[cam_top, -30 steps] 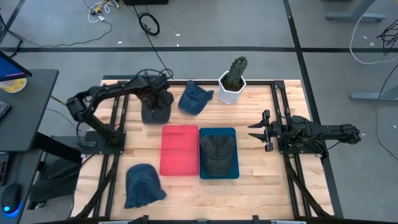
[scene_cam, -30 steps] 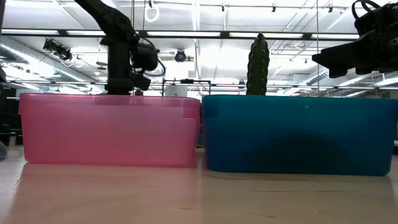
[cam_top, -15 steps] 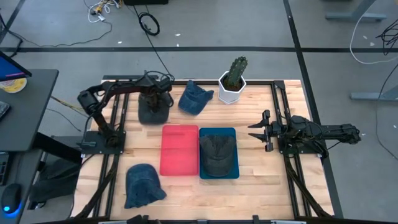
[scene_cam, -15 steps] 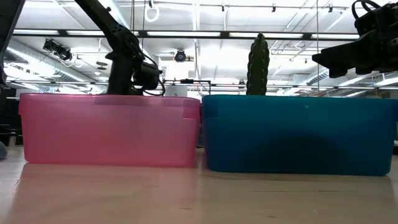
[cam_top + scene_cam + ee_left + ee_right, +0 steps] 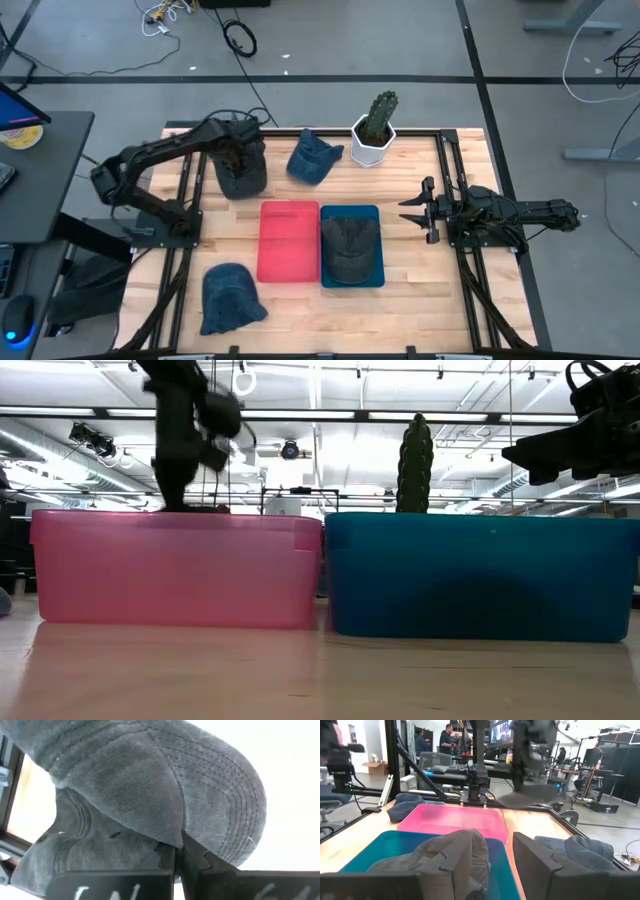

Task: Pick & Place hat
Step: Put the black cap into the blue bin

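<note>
My left gripper [image 5: 238, 152] is at the table's far left, shut on a dark grey cap [image 5: 243, 176]; the cap fills the left wrist view [image 5: 150, 785]. The arm shows raised in the low view [image 5: 186, 430]. A pink bin [image 5: 290, 241] and a blue bin [image 5: 378, 275] stand side by side mid-table. A second dark grey cap [image 5: 350, 246] lies in the blue bin. A blue cap [image 5: 314, 158] lies at the far middle, another [image 5: 230, 296] at the near left. My right gripper [image 5: 414, 211] is open, level, at the right. My left gripper pinches the cap between its two shut fingers [image 5: 167, 857], at the cloth edge where the crown meets the stitched brim [image 5: 175, 837]. The fingers come from above, pointing down. The cap hangs below them; whether its lower part still touches the table I cannot tell.
A cactus in a white pot [image 5: 375, 130] stands at the far edge, right of the blue cap. Black rails [image 5: 190, 200] run along the table's left and right sides. Bare wood lies in front of the bins and between the blue bin and my right gripper.
My left gripper has dipped toward the dark grey cap and then risen, moving a little toward the table's left edge. The cap has gone with it, drawn up and shifted left.
</note>
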### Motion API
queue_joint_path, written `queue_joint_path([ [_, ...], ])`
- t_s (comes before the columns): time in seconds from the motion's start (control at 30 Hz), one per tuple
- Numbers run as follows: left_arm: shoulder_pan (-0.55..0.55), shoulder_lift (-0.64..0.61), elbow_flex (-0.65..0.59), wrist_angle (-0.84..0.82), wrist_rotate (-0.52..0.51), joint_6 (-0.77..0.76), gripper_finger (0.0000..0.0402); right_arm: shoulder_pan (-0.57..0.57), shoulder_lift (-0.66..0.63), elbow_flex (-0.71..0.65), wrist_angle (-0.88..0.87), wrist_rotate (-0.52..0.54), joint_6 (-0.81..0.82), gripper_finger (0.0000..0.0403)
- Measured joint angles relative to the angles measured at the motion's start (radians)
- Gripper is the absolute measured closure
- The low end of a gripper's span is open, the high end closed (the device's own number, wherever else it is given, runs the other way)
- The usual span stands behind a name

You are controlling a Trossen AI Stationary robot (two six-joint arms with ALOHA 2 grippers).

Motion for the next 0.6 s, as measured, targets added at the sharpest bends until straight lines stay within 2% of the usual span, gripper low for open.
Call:
queue_joint_path([
  [0.27,-0.206,-0.142,0.098,-0.037,0.143,-0.168,0.0396,0.000,0.000,0.000,0.000,0.000,0.000,0.0255],
  [0.47,-0.415,-0.153,0.118,-0.014,0.152,-0.246,0.0395,0.000,0.000,0.000,0.000,0.000,0.000,0.0255],
  [0.6,-0.577,-0.149,0.118,0.117,0.152,-0.314,0.0396,0.000,0.000,0.000,0.001,0.000,0.000,0.0255],
])
